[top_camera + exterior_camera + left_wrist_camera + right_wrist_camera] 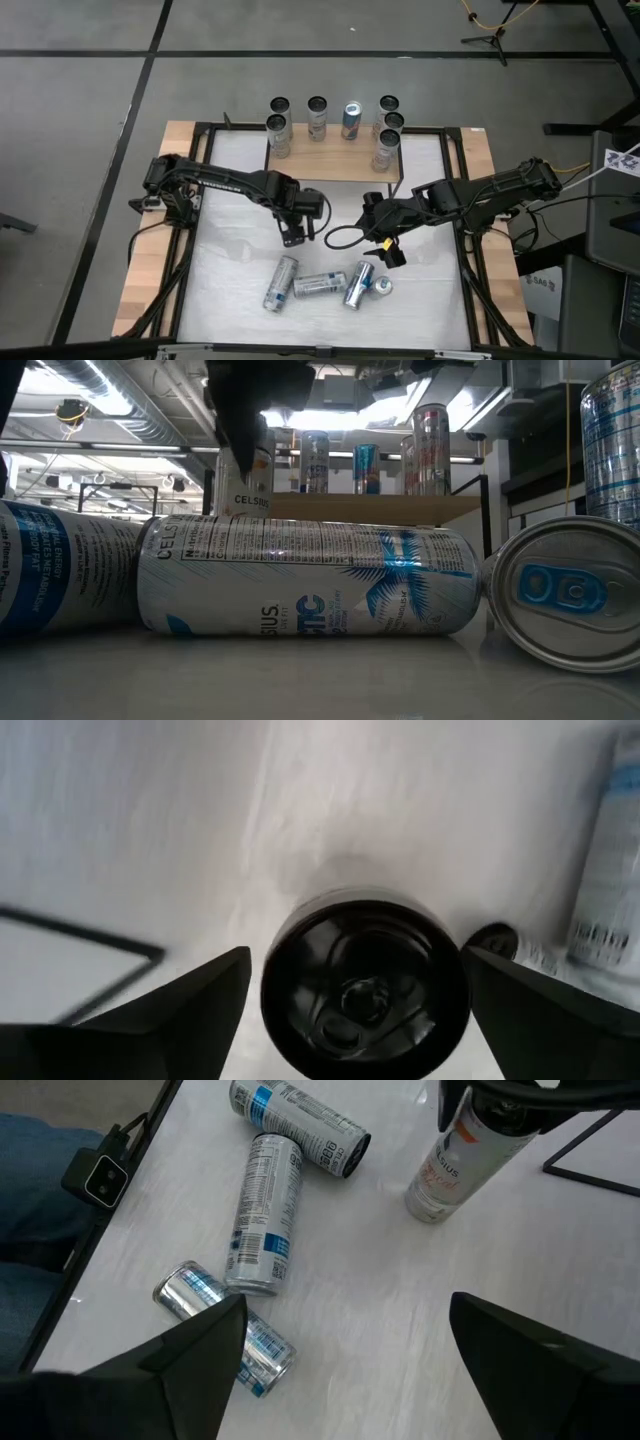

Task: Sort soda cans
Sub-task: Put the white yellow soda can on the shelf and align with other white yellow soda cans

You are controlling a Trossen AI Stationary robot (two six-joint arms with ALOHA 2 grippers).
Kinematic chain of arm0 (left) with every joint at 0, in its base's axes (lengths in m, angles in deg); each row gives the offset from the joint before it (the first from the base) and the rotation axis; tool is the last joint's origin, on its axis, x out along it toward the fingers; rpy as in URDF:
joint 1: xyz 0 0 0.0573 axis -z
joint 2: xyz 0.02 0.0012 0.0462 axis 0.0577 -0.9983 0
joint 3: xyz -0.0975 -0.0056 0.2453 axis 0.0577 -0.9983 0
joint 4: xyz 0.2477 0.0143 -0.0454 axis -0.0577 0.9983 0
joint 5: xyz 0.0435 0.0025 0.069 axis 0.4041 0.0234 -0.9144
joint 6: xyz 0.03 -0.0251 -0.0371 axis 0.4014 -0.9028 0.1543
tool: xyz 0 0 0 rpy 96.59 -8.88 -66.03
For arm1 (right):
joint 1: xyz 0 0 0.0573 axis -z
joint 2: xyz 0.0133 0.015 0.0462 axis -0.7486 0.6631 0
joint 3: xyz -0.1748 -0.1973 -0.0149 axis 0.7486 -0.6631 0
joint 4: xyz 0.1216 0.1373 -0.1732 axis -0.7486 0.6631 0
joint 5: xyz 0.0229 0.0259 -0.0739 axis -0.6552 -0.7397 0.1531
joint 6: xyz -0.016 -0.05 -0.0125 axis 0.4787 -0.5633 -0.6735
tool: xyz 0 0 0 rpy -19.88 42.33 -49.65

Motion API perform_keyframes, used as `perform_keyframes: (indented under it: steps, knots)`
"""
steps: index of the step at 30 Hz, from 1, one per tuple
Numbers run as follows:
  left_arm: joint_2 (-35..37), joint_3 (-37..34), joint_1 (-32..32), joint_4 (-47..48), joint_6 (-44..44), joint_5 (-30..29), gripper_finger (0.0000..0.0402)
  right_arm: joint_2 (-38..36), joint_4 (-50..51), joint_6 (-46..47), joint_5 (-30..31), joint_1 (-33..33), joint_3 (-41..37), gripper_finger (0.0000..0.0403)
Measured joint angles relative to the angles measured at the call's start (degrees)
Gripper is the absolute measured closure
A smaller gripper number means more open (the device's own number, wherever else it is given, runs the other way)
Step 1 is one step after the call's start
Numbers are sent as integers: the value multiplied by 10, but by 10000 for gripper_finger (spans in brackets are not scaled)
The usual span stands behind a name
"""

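Note:
One silver soda can [450, 1165] with red marks and a dark top [365, 985] stands upright on its base on the white table. My left gripper [357, 955] hangs over it, pointing down and open, with a finger on either side of the can's top. Three blue-labelled soda cans [280, 283] [320, 285] [358, 285] lie on their sides near the front edge, and a further can [382, 287] rests beside them. Several more cans [330, 120] stand upright on the wooden board at the back. To the right, my right gripper [385, 250] is open and holds nothing.
The wooden board [330, 155] sits at the table's far edge, with a black frame [400, 180] below it. A black rail [190, 260] runs round the white table. A small camera [100, 1170] sits at the near edge, with a person's blue-clad legs [30, 1190] behind it.

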Motion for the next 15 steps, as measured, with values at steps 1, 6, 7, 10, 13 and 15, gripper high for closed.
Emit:
perform_keyframes:
  steps: [1, 6, 7, 10, 13, 15]
  knots:
    - [0, 0, 0, 0, -21, 0, 50, 0, 0, 0, 0, 0, 0, 59]
    - [0, 0, -1, 0, -94, 0, 50, 0, 0, 0, 0, 0, 0, 59]
    - [0, 0, -1, 0, -102, 0, 50, 0, 0, 0, 0, 0, 0, 59]
    - [0, 0, -1, 0, -122, 2, 50, 0, 0, 0, 0, 0, 0, 59]
    - [0, 0, 0, 0, -125, 5, 50, 0, 0, 0, 0, 0, 0, 59]
    - [0, 0, 2, 0, -126, 5, 50, 0, 0, 0, 0, 0, 0, 59]
